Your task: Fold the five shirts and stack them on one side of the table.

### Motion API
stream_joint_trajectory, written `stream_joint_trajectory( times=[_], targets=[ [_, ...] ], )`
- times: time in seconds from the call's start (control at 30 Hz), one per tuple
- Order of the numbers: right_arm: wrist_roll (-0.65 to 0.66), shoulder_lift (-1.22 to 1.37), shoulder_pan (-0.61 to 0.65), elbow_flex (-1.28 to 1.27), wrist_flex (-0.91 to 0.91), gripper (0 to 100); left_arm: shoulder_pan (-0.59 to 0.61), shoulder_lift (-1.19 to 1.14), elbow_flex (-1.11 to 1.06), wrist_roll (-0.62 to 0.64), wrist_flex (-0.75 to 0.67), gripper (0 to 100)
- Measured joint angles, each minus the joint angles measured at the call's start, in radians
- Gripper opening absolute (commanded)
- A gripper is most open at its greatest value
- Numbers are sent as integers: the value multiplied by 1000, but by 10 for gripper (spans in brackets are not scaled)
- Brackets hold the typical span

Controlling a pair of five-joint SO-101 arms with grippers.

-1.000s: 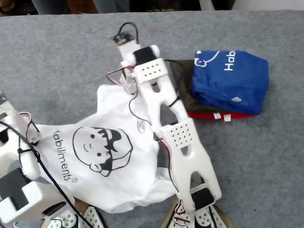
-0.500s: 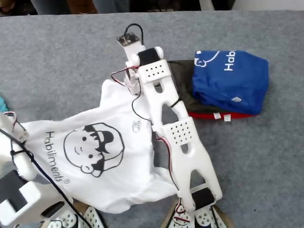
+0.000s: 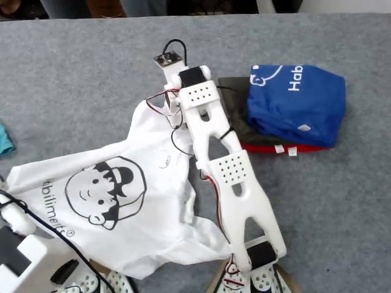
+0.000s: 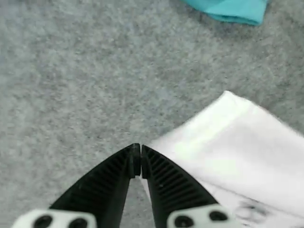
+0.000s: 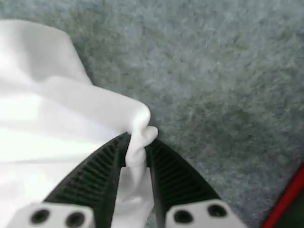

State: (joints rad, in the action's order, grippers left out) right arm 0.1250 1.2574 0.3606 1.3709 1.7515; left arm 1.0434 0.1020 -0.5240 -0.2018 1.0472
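From above, the white shirt point(image 3: 122, 207) lies spread print-up on the left half of the grey bench point(image 3: 73, 67), rumpled along its near edge. The right arm point(image 3: 226, 165) stretches from the near edge to the shirt's far corner. The left arm point(image 3: 33, 262) sits at the near left corner, by the shirt's left edge. On the right stands a stack of folded shirts: a blue shirt point(image 3: 296, 104) on top, a dark shirt point(image 3: 232, 104) under it and a red shirt point(image 3: 269, 148) lowest (just its near edge peeks out). A teal shirt point(image 3: 5, 141) lies at the left edge.

In the left wrist view, the left gripper point(image 4: 136, 160) has its fingers pressed tip to tip on the white shirt's edge, and the cloth runs in under one finger. The teal shirt lies farther off, well apart.

In the right wrist view, the right gripper point(image 5: 137, 145) has narrow fingers pinching a bunched fold of the white shirt between them, with bare bench beyond.
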Motion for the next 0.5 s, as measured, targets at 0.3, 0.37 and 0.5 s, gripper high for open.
stream_joint_trajectory(
  times=[0.3,0.37,0.5],
  targets=[
    [95,-11,-8,2,5,13,26,0,-29,-135,106,77],
    [95,-35,-8,2,5,13,26,0,-15,-135,114,77],
    [95,-80,-8,2,5,13,-26,0,66,-75,117,129]
  ],
)
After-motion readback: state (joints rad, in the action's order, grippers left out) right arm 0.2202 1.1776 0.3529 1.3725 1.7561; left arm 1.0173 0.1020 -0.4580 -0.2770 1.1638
